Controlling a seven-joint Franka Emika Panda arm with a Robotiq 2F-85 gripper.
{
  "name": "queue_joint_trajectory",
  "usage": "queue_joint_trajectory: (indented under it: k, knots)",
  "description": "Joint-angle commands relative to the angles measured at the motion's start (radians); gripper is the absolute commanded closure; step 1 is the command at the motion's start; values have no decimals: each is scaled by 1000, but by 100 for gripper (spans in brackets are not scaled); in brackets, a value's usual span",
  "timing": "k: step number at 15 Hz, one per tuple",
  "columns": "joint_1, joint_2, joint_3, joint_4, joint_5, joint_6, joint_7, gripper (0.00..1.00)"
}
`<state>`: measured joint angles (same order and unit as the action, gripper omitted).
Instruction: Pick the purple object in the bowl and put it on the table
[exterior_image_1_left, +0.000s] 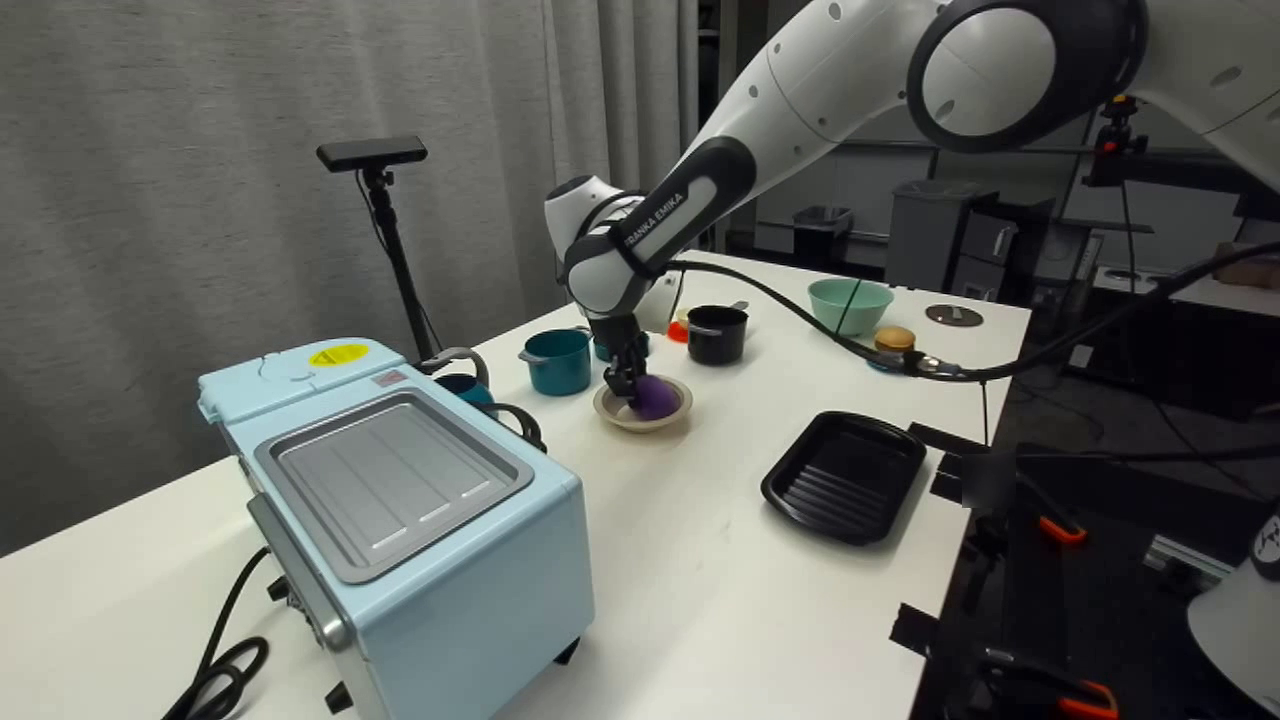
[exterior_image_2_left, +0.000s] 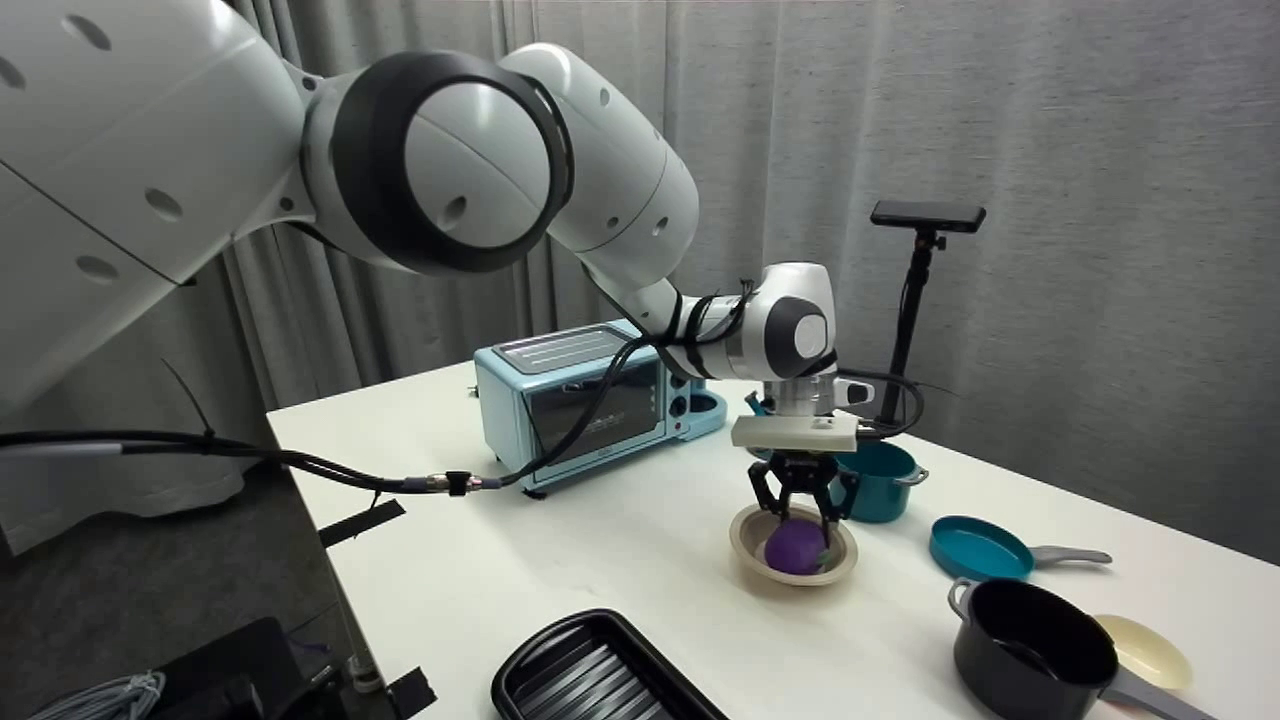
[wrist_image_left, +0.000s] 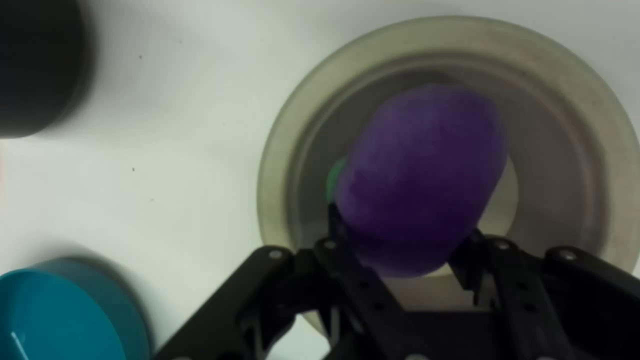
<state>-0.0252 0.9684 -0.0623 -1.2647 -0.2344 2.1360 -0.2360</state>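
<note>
The purple object (exterior_image_1_left: 657, 398) is a roundish dark-purple lump in the cream-white bowl (exterior_image_1_left: 645, 428). It also shows in an exterior view (exterior_image_2_left: 795, 547), inside the bowl (exterior_image_2_left: 790, 581). In the wrist view the purple object (wrist_image_left: 425, 170) covers much of the bowl (wrist_image_left: 272, 195), and a bit of green shows at its left edge. My gripper (wrist_image_left: 403, 229) points down into the bowl. Its two black fingers are around the purple object and still closing, not yet shut on it. The gripper also shows in an exterior view (exterior_image_2_left: 806, 522). The bowl stands on the white table (exterior_image_1_left: 700, 600).
A teal pot (exterior_image_2_left: 880, 482) stands close behind the bowl. A teal pan (exterior_image_2_left: 978, 548) and a black pot (exterior_image_2_left: 1035, 645) are nearby. A black ribbed tray (exterior_image_1_left: 848, 480), a light-blue toaster oven (exterior_image_1_left: 520, 590), a pale green bowl (exterior_image_1_left: 850, 303) and a burger-like item (exterior_image_1_left: 895, 338) are on the table.
</note>
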Motion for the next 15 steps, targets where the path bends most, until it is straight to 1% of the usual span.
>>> queue_joint_trajectory:
  k: [1,3,5,7,8,11,15]
  knots:
    - [6,-3,-13,64,-5,-72,28,81]
    - [2,-33,-13,65,-3,-90,27,92]
    - [-6,-71,-8,60,3,-115,15,93]
    - [-15,-125,-2,33,7,-124,4,98]
    - [-20,-155,-1,13,8,-126,0,95]
    - [-35,-237,4,-51,14,-121,-6,95]
    - [-57,-354,8,-207,26,-83,-3,95]
